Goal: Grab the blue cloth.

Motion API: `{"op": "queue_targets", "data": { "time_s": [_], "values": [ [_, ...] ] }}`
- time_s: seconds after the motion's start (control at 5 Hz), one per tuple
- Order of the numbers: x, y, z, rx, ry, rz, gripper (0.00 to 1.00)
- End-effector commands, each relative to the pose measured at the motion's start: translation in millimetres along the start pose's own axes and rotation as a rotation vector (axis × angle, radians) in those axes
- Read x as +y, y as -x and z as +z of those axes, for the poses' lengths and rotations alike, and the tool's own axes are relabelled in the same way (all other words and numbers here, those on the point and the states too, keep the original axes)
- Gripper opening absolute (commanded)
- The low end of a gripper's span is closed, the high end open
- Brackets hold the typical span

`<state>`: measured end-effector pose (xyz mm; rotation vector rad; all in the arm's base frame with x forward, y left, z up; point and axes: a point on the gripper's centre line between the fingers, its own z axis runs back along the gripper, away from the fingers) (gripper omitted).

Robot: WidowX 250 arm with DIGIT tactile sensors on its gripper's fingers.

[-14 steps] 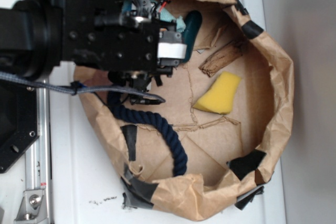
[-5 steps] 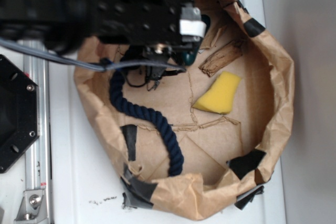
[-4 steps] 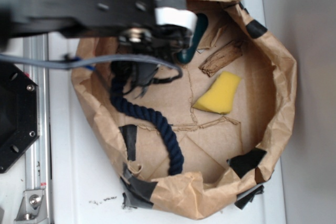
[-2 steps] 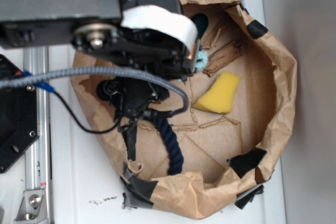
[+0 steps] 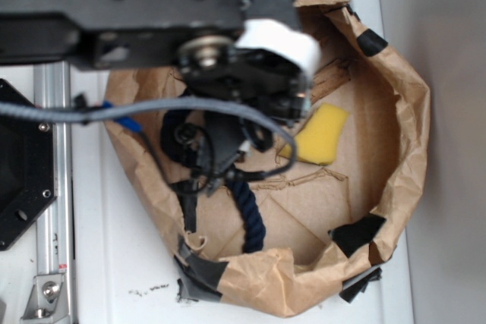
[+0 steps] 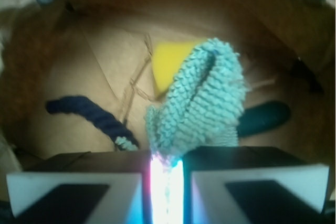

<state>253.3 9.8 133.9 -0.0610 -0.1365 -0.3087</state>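
In the wrist view the blue cloth, a pale teal terry rag, hangs bunched straight out from my gripper. The two fingers are closed on its lower end with only a narrow bright gap between them. The cloth is lifted off the brown paper floor. In the exterior view the black arm and wrist cover the upper left of the paper bin, and the cloth and fingertips are hidden under them.
A brown paper bin with taped rim surrounds everything. Inside lie a yellow sponge, a navy twisted rope, and a glossy dark green oblong thing. Grey cable loops below the wrist.
The arm has risen toward the camera and shifted right since the earlier frames. A bit of teal cloth showed by the wrist 0.4 s ago; now the arm hides it.
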Motion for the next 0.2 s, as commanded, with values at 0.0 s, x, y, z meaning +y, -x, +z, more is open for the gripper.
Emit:
{"op": "queue_targets", "data": {
  "time_s": [0.0],
  "values": [
    [-13.0,-21.4,26.7,0.021,0.006,0.099,0.0]
  ]
}}
